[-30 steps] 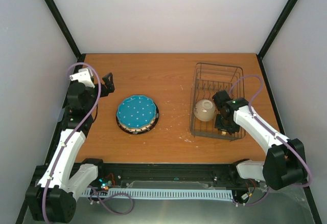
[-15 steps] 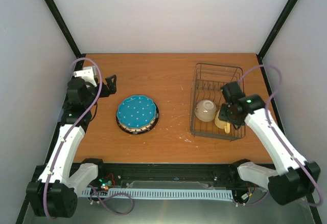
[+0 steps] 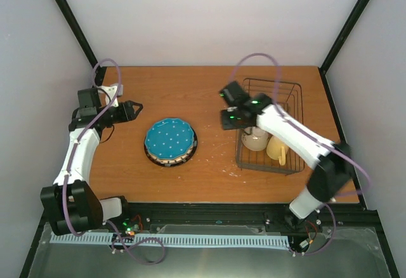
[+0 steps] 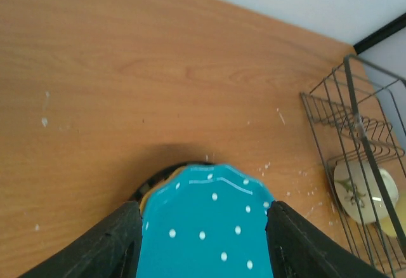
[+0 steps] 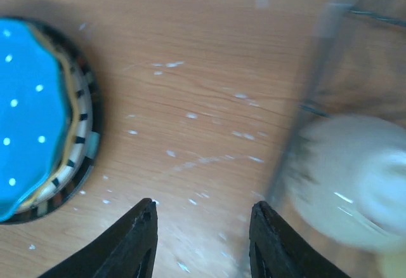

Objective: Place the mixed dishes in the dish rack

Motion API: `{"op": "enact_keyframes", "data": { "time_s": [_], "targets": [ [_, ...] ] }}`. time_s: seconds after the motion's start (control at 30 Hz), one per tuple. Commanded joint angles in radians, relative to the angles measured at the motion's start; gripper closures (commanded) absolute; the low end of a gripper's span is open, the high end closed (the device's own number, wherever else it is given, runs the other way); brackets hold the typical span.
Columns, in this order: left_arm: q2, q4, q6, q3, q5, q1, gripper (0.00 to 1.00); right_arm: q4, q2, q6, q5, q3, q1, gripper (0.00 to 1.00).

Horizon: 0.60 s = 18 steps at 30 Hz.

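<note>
scalloped teal plate point(image 3: 169, 136) (white dots), grey wire rack point(image 3: 273, 80)

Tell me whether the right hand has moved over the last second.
Yes. The right hand has swung left, from over the dish rack's near right part to just outside its left edge.

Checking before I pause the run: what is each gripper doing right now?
Left gripper: open, holding nothing.
Right gripper: open, holding nothing.
</note>
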Motion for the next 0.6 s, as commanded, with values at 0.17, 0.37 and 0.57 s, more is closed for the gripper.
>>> {"op": "enact_keyframes", "data": {
  "time_s": [0.17,0.37,0.57],
  "targets": [
    [0.088,-0.173,0.094,0.057,-0.028,0.004,0.48,0.138,0.422,-0.156,-0.230,0.249,0.067,0.59],
    [0.136,-0.170,0.093,0.046,-0.044,0.003,0.48,0.127,0.552,-0.174,-0.365,0.330,0.067,0.58],
    [0.143,-0.156,0.092,0.037,-0.047,0.003,0.48,0.124,0.596,-0.178,-0.434,0.344,0.087,0.58]
  ]
}}
